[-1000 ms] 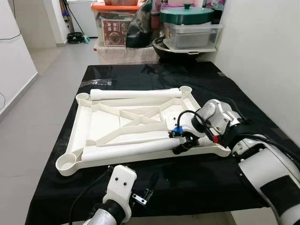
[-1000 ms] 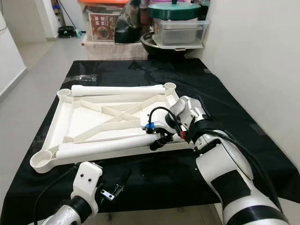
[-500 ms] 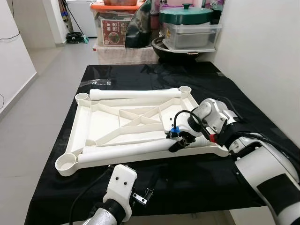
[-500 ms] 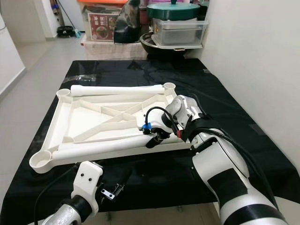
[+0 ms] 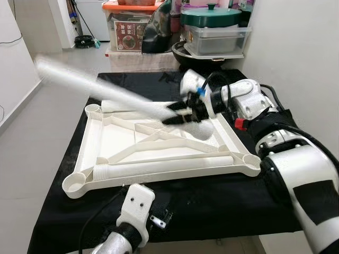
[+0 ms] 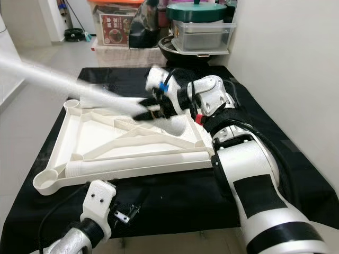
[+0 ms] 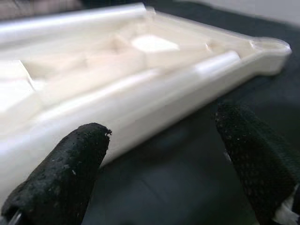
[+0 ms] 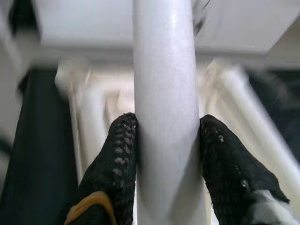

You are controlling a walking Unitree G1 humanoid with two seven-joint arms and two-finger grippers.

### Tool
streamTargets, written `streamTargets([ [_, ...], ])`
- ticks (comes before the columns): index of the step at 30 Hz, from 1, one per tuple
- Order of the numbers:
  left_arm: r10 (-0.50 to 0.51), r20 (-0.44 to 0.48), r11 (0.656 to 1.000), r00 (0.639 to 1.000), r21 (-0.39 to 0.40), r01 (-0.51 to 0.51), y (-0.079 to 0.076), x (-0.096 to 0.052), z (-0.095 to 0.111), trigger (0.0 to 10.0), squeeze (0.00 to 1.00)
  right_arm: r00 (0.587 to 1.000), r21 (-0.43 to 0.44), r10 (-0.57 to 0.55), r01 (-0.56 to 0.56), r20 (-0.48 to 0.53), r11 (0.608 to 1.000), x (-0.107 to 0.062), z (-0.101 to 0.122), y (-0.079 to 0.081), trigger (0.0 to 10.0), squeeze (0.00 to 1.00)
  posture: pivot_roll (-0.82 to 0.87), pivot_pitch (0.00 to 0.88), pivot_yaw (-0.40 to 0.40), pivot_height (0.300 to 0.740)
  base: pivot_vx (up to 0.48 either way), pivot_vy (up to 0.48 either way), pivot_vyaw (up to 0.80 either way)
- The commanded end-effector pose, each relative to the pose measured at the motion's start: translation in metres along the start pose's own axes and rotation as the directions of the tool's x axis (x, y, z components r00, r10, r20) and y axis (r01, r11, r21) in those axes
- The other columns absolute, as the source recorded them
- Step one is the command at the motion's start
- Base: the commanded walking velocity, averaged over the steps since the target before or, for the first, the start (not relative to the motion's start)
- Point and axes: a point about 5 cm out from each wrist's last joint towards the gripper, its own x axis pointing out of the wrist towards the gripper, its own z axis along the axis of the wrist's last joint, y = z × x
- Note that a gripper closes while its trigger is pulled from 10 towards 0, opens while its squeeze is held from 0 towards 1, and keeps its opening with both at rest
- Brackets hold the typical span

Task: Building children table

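One white table leg (image 5: 100, 87), motion-blurred, held in the air over the upturned tabletop (image 5: 114, 138); long axis slanting from the right gripper (image 5: 177, 114) up toward the robot's far left. Right gripper's fingers (image 8: 123, 154) clamped on the leg's sides. Tabletop lies ribs-up on the black cloth (image 5: 222, 198); a second leg (image 5: 164, 165) lies along its near edge, a third (image 5: 114, 106) along its far edge. Left gripper (image 7: 164, 159) spread apart, low beside the tabletop's near edge, gripping nothing.
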Motion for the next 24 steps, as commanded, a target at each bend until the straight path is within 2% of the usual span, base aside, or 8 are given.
streamTargets([
  [1,0.097,0.051,0.995,0.994,0.031,-0.098,0.024,0.011,0.012,10.0,0.0,0.973,0.101,-0.065,0.043,0.222,0.994,0.003,0.019,-0.003,0.0,0.0,0.09,0.0,-0.059,0.74,0.0,0.0,0.0],
  [8,0.114,0.084,0.991,0.99,0.065,-0.119,0.045,0.023,0.023,10.0,0.0,0.939,0.221,-0.144,0.075,0.313,0.972,0.012,0.006,-0.001,0.0,0.0,0.09,0.0,-0.052,0.74,0.0,0.0,0.0],
  [9,0.125,0.09,0.989,0.988,0.07,-0.131,0.05,0.025,0.025,10.0,0.53,0.933,0.249,-0.15,0.068,0.326,0.966,0.014,0.003,0.001,0.0,0.0,0.09,0.0,-0.052,0.74,0.0,0.0,0.0],
  [10,0.124,0.096,0.989,0.988,0.07,-0.131,0.054,0.027,0.026,10.0,1.0,0.927,0.287,-0.157,0.056,0.341,0.956,0.019,-0.001,0.004,0.0,0.0,0.09,0.0,-0.046,0.74,0.0,0.0,0.0],
  [16,0.073,0.079,0.993,0.994,0.085,-0.08,0.054,0.036,0.025,10.0,1.0,0.919,0.339,-0.145,0.013,0.368,0.941,0.03,-0.009,0.014,0.0,0.0,0.09,0.0,-0.045,0.74,0.0,0.0,0.0],
  [17,0.044,0.079,0.995,0.996,0.091,-0.052,0.052,0.038,0.026,10.0,0.0,0.918,0.349,-0.141,0.003,0.372,0.937,0.032,-0.01,0.016,0.0,0.0,0.08,0.0,-0.04,0.74,0.0,0.0,0.0],
  [18,0.044,0.079,0.995,0.996,0.091,-0.052,0.052,0.038,0.026,10.0,0.0,0.918,0.349,-0.141,0.003,0.372,0.937,0.032,-0.01,0.016,0.0,0.0,0.08,0.0,-0.04,0.74,0.0,0.0,0.0],
  [24,-0.093,0.062,0.996,0.994,0.009,0.092,0.041,0.046,0.025,10.0,0.0,0.912,0.393,-0.158,-0.004,0.379,0.92,0.04,-0.012,0.022,0.0,0.0,0.08,0.0,-0.039,0.74,0.0,0.0,0.0],
])
